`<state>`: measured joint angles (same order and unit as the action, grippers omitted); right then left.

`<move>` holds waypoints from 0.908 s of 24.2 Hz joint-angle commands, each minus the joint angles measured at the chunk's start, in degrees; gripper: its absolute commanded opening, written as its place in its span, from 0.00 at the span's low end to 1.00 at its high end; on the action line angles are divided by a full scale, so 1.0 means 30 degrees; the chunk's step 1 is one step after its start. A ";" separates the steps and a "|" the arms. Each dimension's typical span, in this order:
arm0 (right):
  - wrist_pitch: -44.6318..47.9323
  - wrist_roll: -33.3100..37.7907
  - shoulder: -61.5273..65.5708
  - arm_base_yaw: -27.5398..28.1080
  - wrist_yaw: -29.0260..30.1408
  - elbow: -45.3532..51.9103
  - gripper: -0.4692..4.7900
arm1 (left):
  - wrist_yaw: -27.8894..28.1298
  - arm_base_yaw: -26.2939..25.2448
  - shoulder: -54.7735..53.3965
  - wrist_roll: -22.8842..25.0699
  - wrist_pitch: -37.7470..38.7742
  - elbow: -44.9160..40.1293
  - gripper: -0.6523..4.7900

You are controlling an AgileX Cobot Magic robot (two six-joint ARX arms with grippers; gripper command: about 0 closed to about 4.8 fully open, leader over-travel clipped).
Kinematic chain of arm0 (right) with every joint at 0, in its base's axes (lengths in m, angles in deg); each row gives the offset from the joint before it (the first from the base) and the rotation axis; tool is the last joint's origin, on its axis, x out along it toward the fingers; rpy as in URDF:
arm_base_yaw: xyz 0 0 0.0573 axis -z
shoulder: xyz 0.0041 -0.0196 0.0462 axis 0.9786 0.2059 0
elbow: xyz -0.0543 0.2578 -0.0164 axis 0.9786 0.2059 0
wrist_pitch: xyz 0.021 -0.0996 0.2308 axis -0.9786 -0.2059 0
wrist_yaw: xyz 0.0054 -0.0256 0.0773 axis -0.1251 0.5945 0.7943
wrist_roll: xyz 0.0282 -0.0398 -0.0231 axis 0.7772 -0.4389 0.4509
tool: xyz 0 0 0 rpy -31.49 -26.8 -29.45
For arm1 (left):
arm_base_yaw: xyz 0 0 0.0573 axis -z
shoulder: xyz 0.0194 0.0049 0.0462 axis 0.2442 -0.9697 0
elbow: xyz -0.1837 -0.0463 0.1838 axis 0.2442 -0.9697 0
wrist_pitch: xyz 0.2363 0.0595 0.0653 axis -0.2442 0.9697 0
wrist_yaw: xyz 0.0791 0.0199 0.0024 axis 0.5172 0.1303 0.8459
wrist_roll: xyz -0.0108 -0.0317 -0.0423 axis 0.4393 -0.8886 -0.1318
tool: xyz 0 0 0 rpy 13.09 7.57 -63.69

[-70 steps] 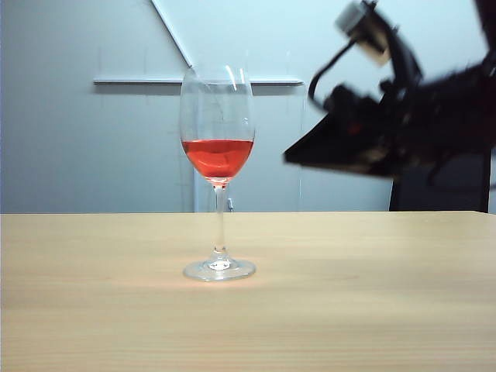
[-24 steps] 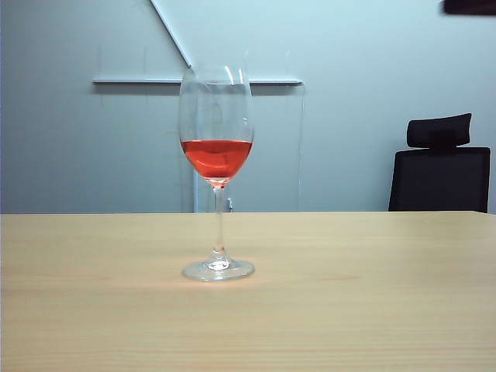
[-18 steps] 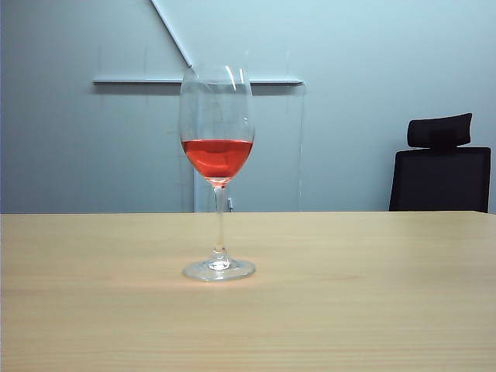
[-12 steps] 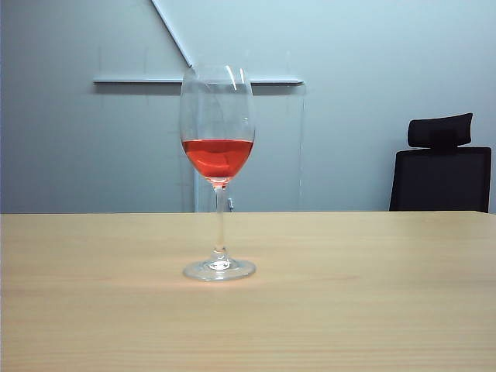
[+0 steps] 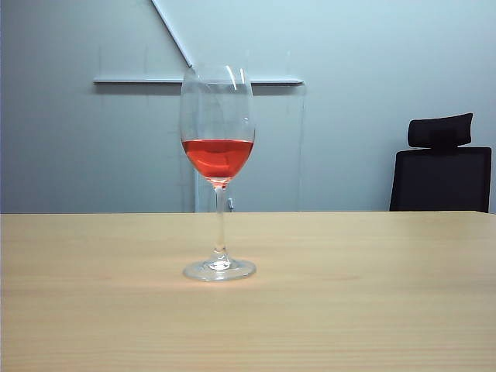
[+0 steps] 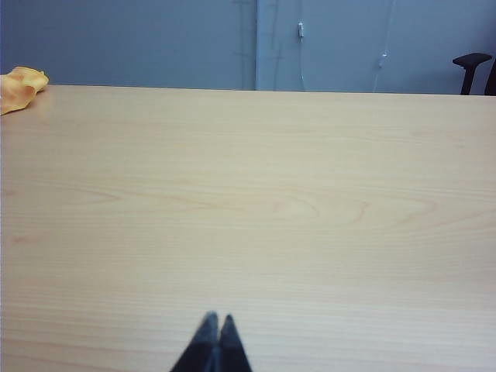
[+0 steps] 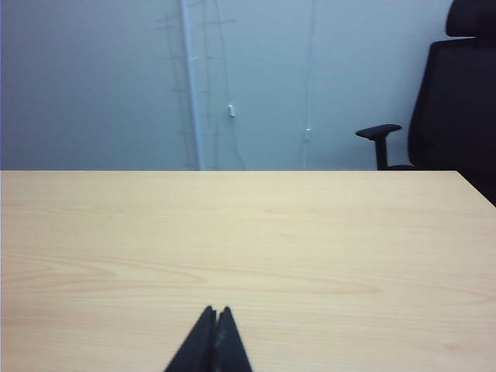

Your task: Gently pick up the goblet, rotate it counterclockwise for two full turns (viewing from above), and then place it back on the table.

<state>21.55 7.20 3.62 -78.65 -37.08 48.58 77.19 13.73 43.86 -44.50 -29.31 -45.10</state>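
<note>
The goblet (image 5: 218, 159), a tall clear stemmed glass with red liquid in its bowl, stands upright on the beige wood-grain table (image 5: 364, 302) in the exterior view. Neither arm shows in that view. In the left wrist view my left gripper (image 6: 216, 318) is shut with nothing between its tips, low over bare table (image 6: 256, 201). My right gripper (image 7: 216, 310) is likewise shut and empty in the right wrist view, above the tabletop (image 7: 256, 232). The goblet shows in neither wrist view.
A black office chair (image 5: 442, 167) stands behind the table's far right edge, also seen as the chair (image 7: 457, 93) in the right wrist view. An orange crumpled thing (image 6: 19, 85) lies at a far corner in the left wrist view.
The right arm, beside the goblet's bowl 2.9 s ago, has drawn away upward and right and left the exterior view. The goblet has stayed in place.
</note>
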 commanded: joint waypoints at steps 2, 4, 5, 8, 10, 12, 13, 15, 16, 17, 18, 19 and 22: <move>0.0328 0.0058 -0.0029 -0.0007 -0.0634 0.0087 0.08 | -0.0073 0.0007 -0.0022 0.0000 -0.0051 0.0080 0.11; 0.0335 0.0058 -0.0029 -0.0029 -0.0699 0.0087 0.08 | -0.0073 0.0007 -0.0022 0.0000 -0.0051 0.0080 0.11; 0.0335 0.0058 -0.0029 -0.0029 -0.0699 0.0087 0.08 | -0.0073 0.0007 -0.0022 0.0000 -0.0051 0.0080 0.11; 0.0321 0.0051 -0.0029 -0.0029 -0.0699 0.0087 0.08 | -0.0073 0.0007 -0.0022 0.0000 -0.0051 0.0080 0.11; 0.0321 0.0051 -0.0029 -0.0029 -0.0699 0.0087 0.08 | -0.0073 0.0007 -0.0022 0.0000 -0.0051 0.0080 0.11; 0.0328 0.0051 -0.0029 -0.0029 -0.0692 0.0087 0.08 | -0.0073 0.0007 -0.0022 0.0000 -0.0051 0.0080 0.11; 0.0321 0.0058 -0.0029 -0.0029 -0.0699 0.0080 0.08 | -0.0073 0.0007 -0.0022 0.0000 -0.0051 0.0080 0.11; 0.0321 0.0058 -0.0029 -0.0029 -0.0692 0.0080 0.08 | -0.0073 0.0007 -0.0022 0.0000 -0.0051 0.0080 0.11; 0.0328 0.0058 -0.0029 -0.0029 -0.0699 0.0080 0.08 | -0.0073 0.0007 -0.0022 0.0000 -0.0051 0.0080 0.11; 0.0328 0.0051 -0.0029 -0.0029 -0.0699 0.0080 0.08 | -0.0073 0.0007 -0.0022 0.0000 -0.0051 0.0080 0.11; 0.0321 0.0051 -0.0029 -0.0029 -0.0699 0.0080 0.08 | -0.0073 0.0007 -0.0022 0.0000 -0.0051 0.0080 0.11; 0.0328 0.0051 -0.0029 -0.0029 -0.0699 0.0080 0.08 | -0.0073 0.0007 -0.0022 0.0000 -0.0051 0.0080 0.11; 0.0328 0.0058 -0.0029 -0.0029 -0.0699 0.0080 0.08 | -0.0073 0.0007 -0.0022 0.0000 -0.0051 0.0080 0.11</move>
<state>21.52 7.20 3.62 -78.69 -39.01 48.58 77.19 13.73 43.88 -44.50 -29.31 -45.10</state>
